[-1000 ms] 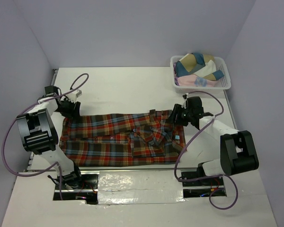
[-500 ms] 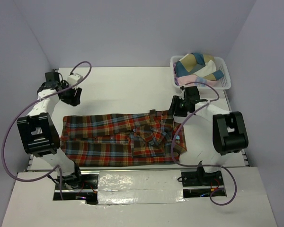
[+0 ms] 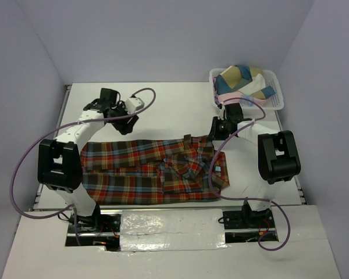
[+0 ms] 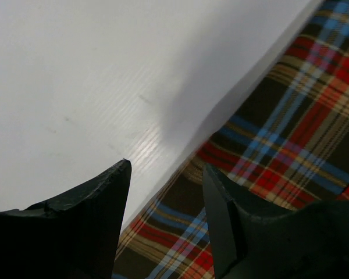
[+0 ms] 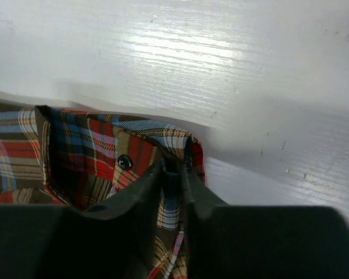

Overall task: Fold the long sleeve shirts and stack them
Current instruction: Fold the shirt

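Pinching the far right edge of the plaid shirt [image 3: 145, 174], the right gripper [image 5: 173, 170] is closed on the cloth. The left gripper [image 4: 166, 174] hangs open over the shirt's far edge. The shirt lies spread across the table [image 3: 163, 104].

One plaid shirt [image 3: 139, 174] lies spread on one white table [image 3: 174, 104]. Two robot arms flank the shirt: the left arm [image 3: 61, 165] at its left end, the right arm [image 3: 276, 157] at its right end. One white basket [image 3: 276, 103] sits beyond the shirt's far right corner, its heap of folded cloths [image 3: 238, 78] too jumbled to count.
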Controlling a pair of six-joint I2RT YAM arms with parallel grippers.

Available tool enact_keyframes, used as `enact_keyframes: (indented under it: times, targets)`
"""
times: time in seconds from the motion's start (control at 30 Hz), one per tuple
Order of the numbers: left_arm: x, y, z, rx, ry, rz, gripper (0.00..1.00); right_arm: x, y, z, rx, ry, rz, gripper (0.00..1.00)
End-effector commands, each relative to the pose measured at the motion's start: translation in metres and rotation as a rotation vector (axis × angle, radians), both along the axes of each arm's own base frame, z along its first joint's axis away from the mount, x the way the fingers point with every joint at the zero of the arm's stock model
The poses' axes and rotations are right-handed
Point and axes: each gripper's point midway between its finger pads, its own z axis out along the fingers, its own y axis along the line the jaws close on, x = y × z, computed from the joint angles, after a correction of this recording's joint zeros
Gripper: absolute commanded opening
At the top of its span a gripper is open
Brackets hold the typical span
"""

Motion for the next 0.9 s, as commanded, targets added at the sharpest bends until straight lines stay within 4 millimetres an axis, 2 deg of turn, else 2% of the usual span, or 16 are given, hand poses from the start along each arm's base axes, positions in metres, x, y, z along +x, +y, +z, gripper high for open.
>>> enact_keyframes:
  times: [0.0, 0.1, 0.13, 0.2, 0.27, 0.37, 0.4, 0.43, 0.47, 0.5, 0.6, 0.73, 0.87]
  targets:
    - [-0.001, -0.032, 0.009, -0.037, 0.003, -0.054, 0.65, 0.012, 0.008, 0.026, 0.036, -0.111, 0.051, 0.23]
    - [0.003, -0.055, 0.007, -0.042, 0.011, -0.091, 0.65, 0.013, 0.007, 0.029, 0.036, -0.130, 0.045, 0.16]
    - [0.006, -0.061, 0.008, -0.046, 0.010, -0.102, 0.65, 0.013, 0.004, 0.034, 0.031, -0.148, 0.037, 0.09]
    - [0.004, -0.075, 0.006, -0.050, 0.020, -0.131, 0.65, 0.015, 0.005, 0.045, 0.034, -0.187, 0.035, 0.01]
    - [0.006, -0.087, 0.011, -0.063, 0.012, -0.159, 0.65, 0.014, 0.004, 0.052, 0.030, -0.208, 0.037, 0.00]
    - [0.003, -0.102, 0.017, -0.075, 0.009, -0.205, 0.65, 0.013, 0.006, 0.073, 0.031, -0.276, 0.057, 0.00]
    - [0.001, -0.107, 0.019, -0.078, 0.007, -0.220, 0.65, 0.011, 0.008, 0.089, 0.033, -0.322, 0.070, 0.00]
    - [0.002, -0.110, 0.024, -0.087, 0.003, -0.227, 0.65, 0.009, 0.010, 0.095, 0.024, -0.347, 0.091, 0.00]
    - [-0.001, -0.115, 0.027, -0.105, 0.006, -0.247, 0.65, 0.004, 0.016, 0.102, 0.022, -0.369, 0.118, 0.00]
    - [-0.001, -0.117, 0.035, -0.117, -0.006, -0.256, 0.65, 0.000, 0.019, 0.119, 0.019, -0.418, 0.134, 0.00]
    - [-0.008, -0.125, 0.053, -0.143, -0.027, -0.320, 0.65, -0.016, 0.031, 0.139, -0.001, -0.484, 0.188, 0.00]
    - [-0.018, -0.133, 0.062, -0.135, -0.054, -0.396, 0.69, -0.026, 0.036, 0.138, -0.011, -0.478, 0.207, 0.00]
    - [-0.015, -0.141, 0.048, -0.105, -0.027, -0.389, 0.69, -0.020, 0.035, 0.113, -0.039, -0.393, 0.210, 0.00]
